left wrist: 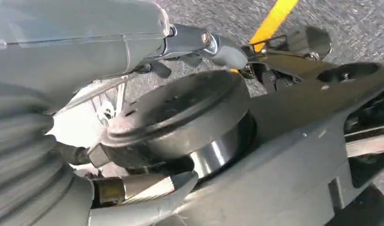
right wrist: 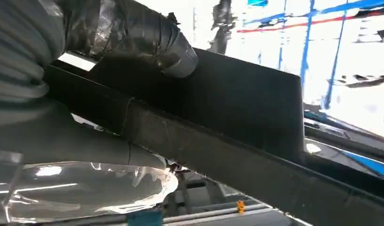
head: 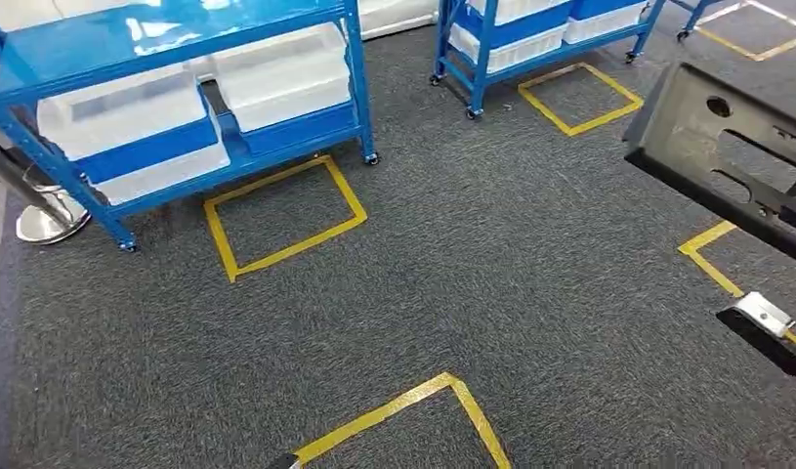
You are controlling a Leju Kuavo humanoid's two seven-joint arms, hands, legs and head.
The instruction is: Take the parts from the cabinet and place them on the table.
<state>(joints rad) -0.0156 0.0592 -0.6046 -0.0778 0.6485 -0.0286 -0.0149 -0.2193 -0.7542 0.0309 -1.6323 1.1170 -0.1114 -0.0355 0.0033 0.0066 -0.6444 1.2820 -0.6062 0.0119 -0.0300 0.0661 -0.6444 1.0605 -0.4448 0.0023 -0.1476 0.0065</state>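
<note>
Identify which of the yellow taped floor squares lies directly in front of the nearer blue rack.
It is the full yellow square left of centre, just below the near blue rack holding white bins. The other squares lie by the far rack or are cut by the frame.

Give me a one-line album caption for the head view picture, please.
Looking down at grey carpet with yellow tape squares and blue carts, a dark metal part carried at right.
</note>
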